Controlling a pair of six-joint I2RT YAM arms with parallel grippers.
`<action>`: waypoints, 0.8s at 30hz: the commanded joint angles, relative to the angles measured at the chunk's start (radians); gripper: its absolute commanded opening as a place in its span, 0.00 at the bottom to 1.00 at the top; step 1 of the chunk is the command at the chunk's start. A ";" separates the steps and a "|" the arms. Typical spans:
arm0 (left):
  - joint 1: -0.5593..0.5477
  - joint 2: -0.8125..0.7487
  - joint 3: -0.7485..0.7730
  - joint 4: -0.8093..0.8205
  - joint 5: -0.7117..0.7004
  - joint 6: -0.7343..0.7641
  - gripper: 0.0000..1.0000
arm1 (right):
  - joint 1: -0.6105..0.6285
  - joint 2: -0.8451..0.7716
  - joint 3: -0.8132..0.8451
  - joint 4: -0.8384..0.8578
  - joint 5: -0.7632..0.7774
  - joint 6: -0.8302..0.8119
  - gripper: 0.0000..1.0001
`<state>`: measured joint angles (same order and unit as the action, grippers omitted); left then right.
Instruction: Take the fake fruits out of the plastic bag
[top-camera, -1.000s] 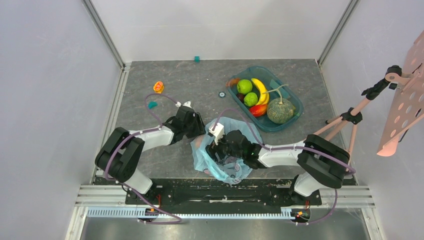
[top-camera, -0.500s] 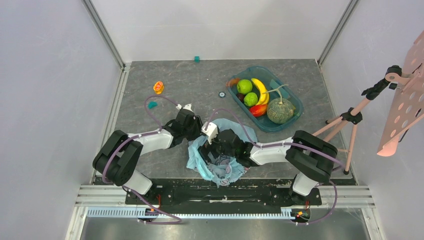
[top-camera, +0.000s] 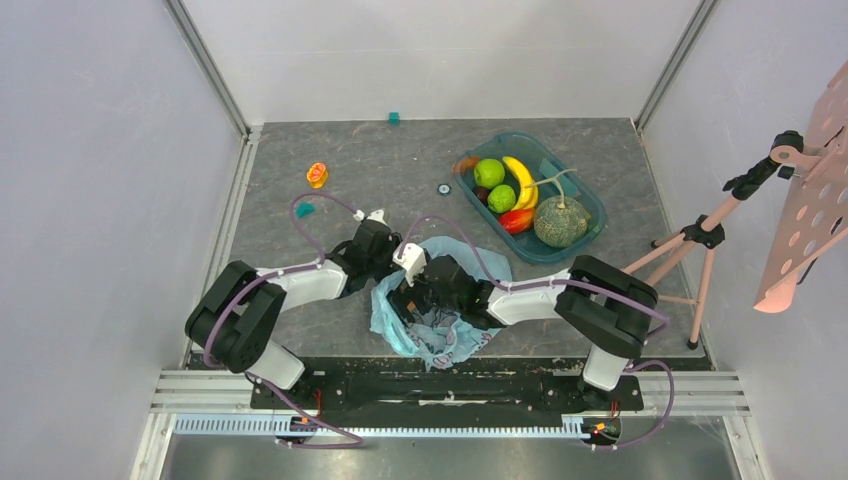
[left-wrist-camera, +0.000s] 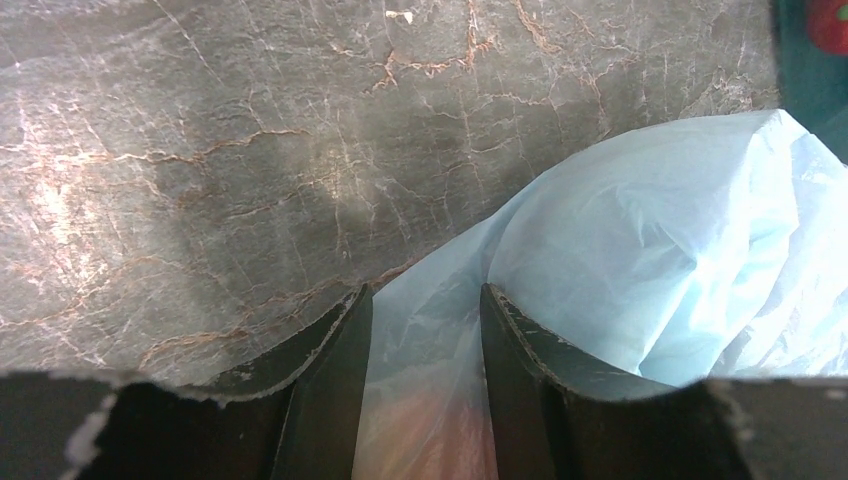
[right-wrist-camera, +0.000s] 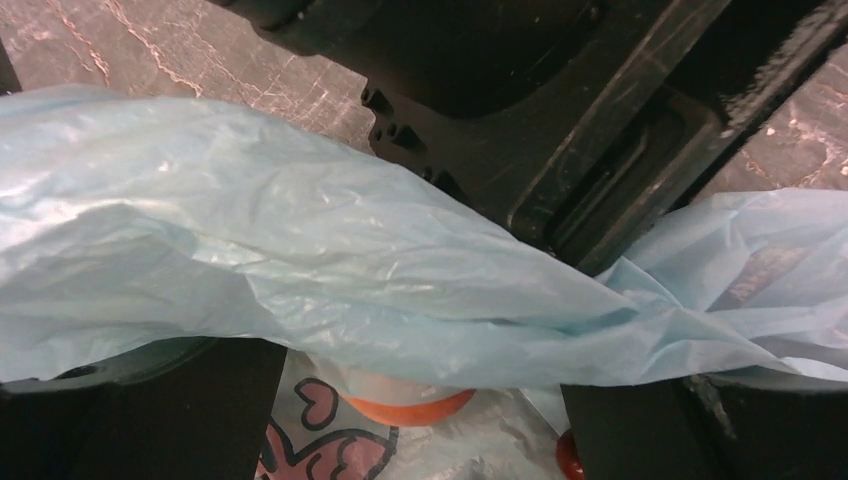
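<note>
The light-blue plastic bag (top-camera: 447, 318) lies crumpled near the front edge between my arms. My left gripper (top-camera: 384, 264) sits at its left rim; in the left wrist view its jaws (left-wrist-camera: 425, 385) stand half open around a fold of bag film (left-wrist-camera: 640, 250), with a pinkish-orange shape showing through. My right gripper (top-camera: 413, 297) is inside the bag's mouth, open, its jaws wide apart (right-wrist-camera: 420, 405). An orange fruit (right-wrist-camera: 408, 408) lies between them, half hidden under the bag film (right-wrist-camera: 300, 260). The melon (top-camera: 559, 222) and two green apples (top-camera: 489, 172) lie in the teal tray (top-camera: 590, 205).
The tray also holds a banana (top-camera: 521, 178) and a red-orange mango (top-camera: 515, 220). A small orange toy (top-camera: 317, 174) and teal bits (top-camera: 305, 209) lie at the back left. A tripod (top-camera: 700, 235) stands at the right.
My right gripper has moved left and deeper into the bag. The bag has bunched and shifted left with it. The left gripper has barely moved.
</note>
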<state>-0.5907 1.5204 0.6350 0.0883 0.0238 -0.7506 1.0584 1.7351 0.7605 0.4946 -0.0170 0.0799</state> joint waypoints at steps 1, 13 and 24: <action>-0.041 -0.013 -0.023 -0.024 0.050 -0.043 0.51 | 0.005 0.047 0.075 0.014 0.011 -0.026 0.98; -0.054 -0.036 -0.039 -0.025 0.041 -0.050 0.49 | 0.005 0.050 0.063 0.011 0.041 -0.033 0.90; -0.054 -0.026 -0.046 -0.030 0.017 -0.047 0.37 | 0.005 -0.152 -0.073 -0.052 0.101 -0.018 0.69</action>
<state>-0.6373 1.5017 0.6136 0.0967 0.0326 -0.7815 1.0698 1.6749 0.6987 0.4202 0.0128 0.0734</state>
